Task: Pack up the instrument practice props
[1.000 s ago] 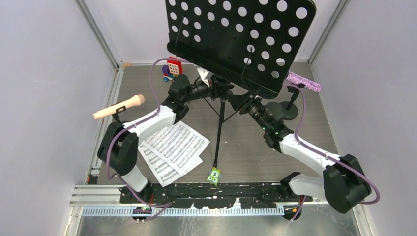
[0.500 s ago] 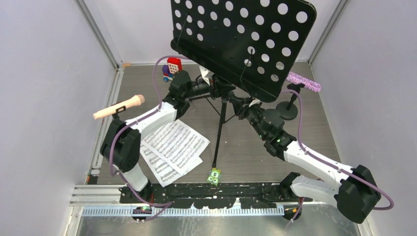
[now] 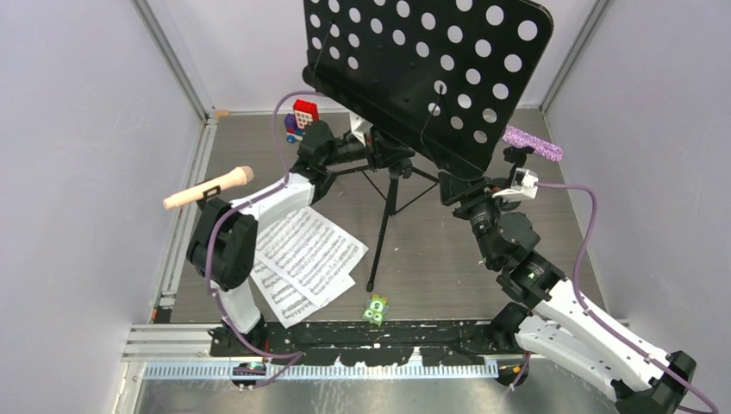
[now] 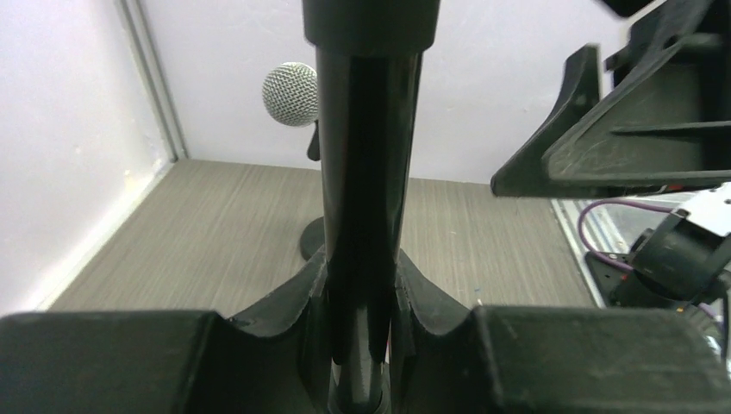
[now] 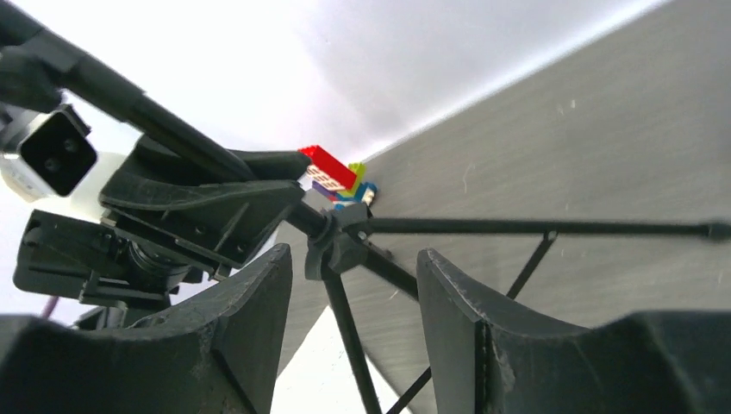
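Stand collapse in hand: left holding, right free.
Fingers of the left gripper (image 4: 362, 293) were clamped on the black tubular stand shaft (image 4: 366, 155). The right gripper (image 5: 353, 276) was spread and empty, facing the tripod hub (image 5: 332, 237). The black perforated metal music desk (image 3: 431, 60) stood on splayed legs between both arms. Judged next: right takes the hub and folds the legs.
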